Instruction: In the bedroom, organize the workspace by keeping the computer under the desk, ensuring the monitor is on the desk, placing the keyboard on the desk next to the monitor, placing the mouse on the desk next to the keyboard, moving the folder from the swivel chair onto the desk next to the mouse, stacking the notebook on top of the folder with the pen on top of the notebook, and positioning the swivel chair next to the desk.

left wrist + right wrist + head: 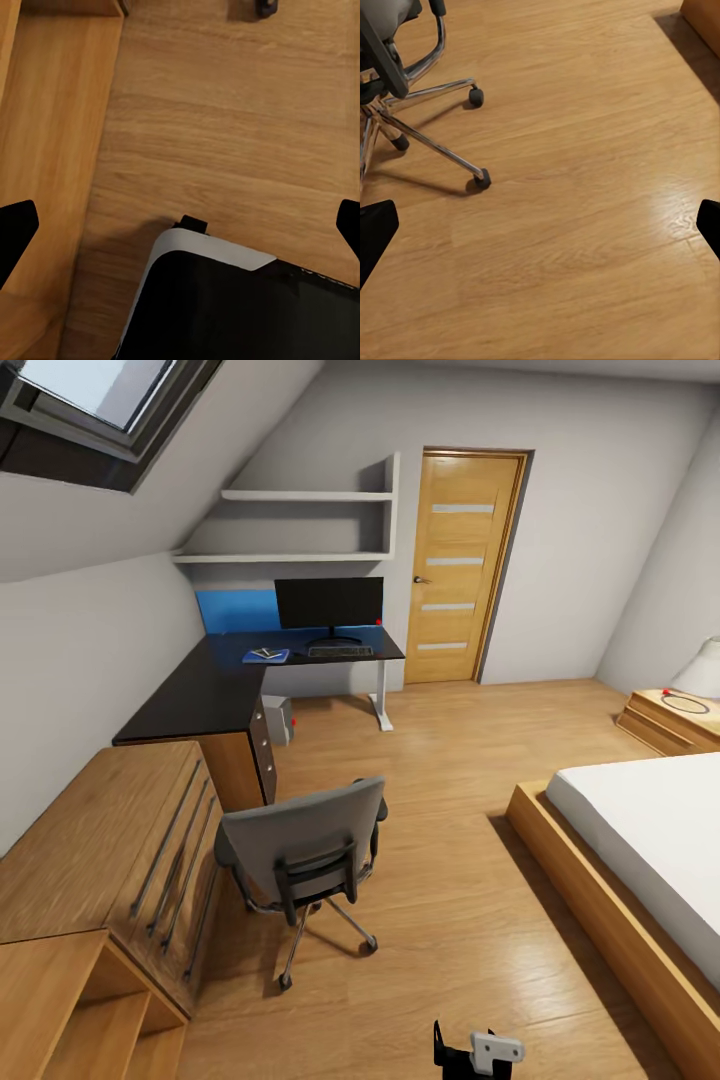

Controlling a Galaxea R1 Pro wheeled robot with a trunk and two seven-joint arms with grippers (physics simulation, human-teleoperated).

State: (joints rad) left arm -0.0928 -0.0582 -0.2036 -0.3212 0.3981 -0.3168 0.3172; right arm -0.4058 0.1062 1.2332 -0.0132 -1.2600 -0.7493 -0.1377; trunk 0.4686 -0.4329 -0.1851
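At the bottom edge of the head view a small black-and-grey part of the robot [478,1050] is poking into frame. Just beyond it the swivel chair [305,857] is standing on the wooden floor [450,920], its back turned toward the camera, well apart from the desk [215,685] and beside the light wooden cabinet [95,850]. On the far wing of the desk the monitor [329,604] is standing upright, with the keyboard [340,651] lying in front of it and the blue folder [267,655] to its side carrying something small and dark, too small to name. The computer [277,719] is sitting under the desk. A door [463,565], a bed [650,830] and a nightstand [672,722] are lining the rest of the attic room.

In the left wrist view the left gripper [180,232] is hanging with its fingers spread wide and nothing between them, above the floor and the robot's base [240,307].

In the right wrist view the right gripper [540,232] is likewise spread and empty, with the chair's chrome base [427,120] and castors close by.

The chair is rolling-footed on glossy boards, so a push off-centre could be spinning it or driving it into the cabinet or the drawers rather than alongside the desk.
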